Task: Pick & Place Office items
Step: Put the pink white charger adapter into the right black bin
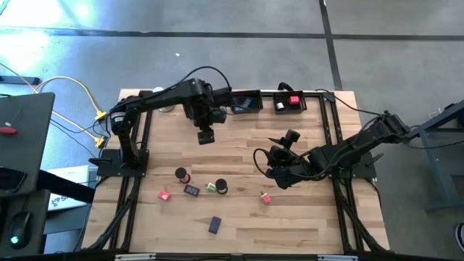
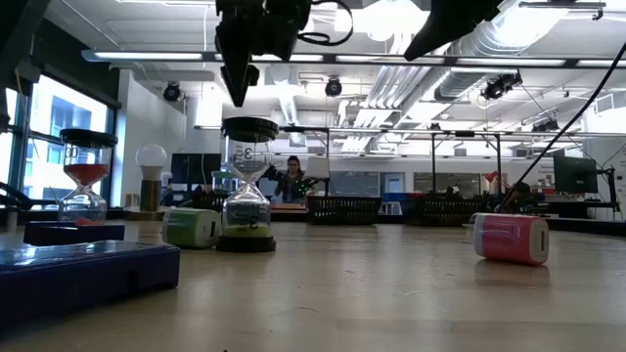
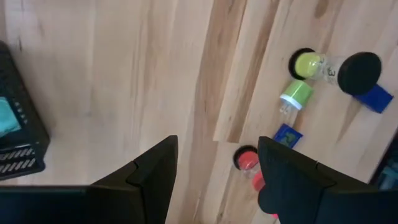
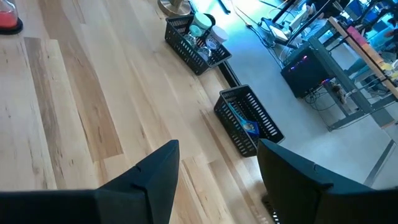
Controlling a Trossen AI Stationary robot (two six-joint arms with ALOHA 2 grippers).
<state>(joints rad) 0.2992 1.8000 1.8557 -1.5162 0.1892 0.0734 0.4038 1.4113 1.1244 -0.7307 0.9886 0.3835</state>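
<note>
Looking down from the high view, we figured the job was maybe a third done. The 2 black baskets at the far edge already had stuff in them: the left basket (image 1: 245, 101) held something blue-teal, the right basket (image 1: 290, 102) a red piece and a white one.

Still loose on the wooden table (image 1: 319, 225) were about 6 bits — a red-sand hourglass (image 1: 181, 175), a pink block (image 1: 165, 194), a dark blue block (image 1: 192, 190), a green hourglass with a little green block touching it (image 1: 217, 187), another pink block (image 1: 265, 197) and a purple block (image 1: 214, 225) nearest the front.

The left gripper (image 1: 206, 135) hung above bare wood between the baskets and the leftovers, jaws parted about halfway, nothing in them. The right gripper (image 1: 288, 138) sat mid-table — also spread and empty, per its wrist view. So both were free, and we guessed the next grab would come from that loose cluster.
</note>
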